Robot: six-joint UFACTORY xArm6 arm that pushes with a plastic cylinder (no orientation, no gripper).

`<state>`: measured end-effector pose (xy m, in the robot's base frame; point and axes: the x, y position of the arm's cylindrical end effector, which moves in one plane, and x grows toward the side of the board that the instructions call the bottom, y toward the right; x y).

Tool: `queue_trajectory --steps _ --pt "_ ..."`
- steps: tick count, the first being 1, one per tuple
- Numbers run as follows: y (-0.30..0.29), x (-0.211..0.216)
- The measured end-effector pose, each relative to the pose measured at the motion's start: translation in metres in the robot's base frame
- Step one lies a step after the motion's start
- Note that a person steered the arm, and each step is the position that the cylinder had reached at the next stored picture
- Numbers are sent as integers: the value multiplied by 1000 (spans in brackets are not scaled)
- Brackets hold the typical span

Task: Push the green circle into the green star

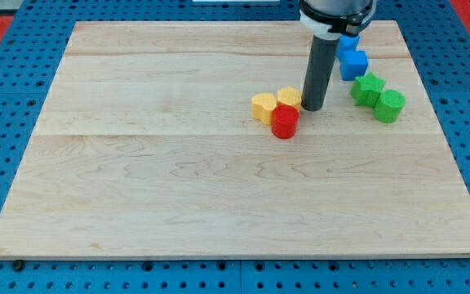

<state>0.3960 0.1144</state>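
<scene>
The green circle (390, 106) lies at the view's right, touching the green star (368, 88), which sits just up and left of it. My tip (312, 108) rests on the board left of both green blocks, roughly a block's width from the star. It stands right beside the yellow blocks and the red cylinder (285, 121).
Two yellow blocks (263, 107) (289, 97) and the red cylinder cluster just left of my tip. Two blue blocks (352, 63) (348, 42) lie above the green star, near the board's top edge. The wooden board (178, 188) sits on a blue pegboard.
</scene>
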Motion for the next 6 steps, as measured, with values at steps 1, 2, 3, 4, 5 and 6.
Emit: queue_trajectory --steps 1,2,3,4,5,6 --pt "20 43" --pt "92 62" --pt "175 52" --pt "145 31" --pt "91 5" --pt "62 -12"
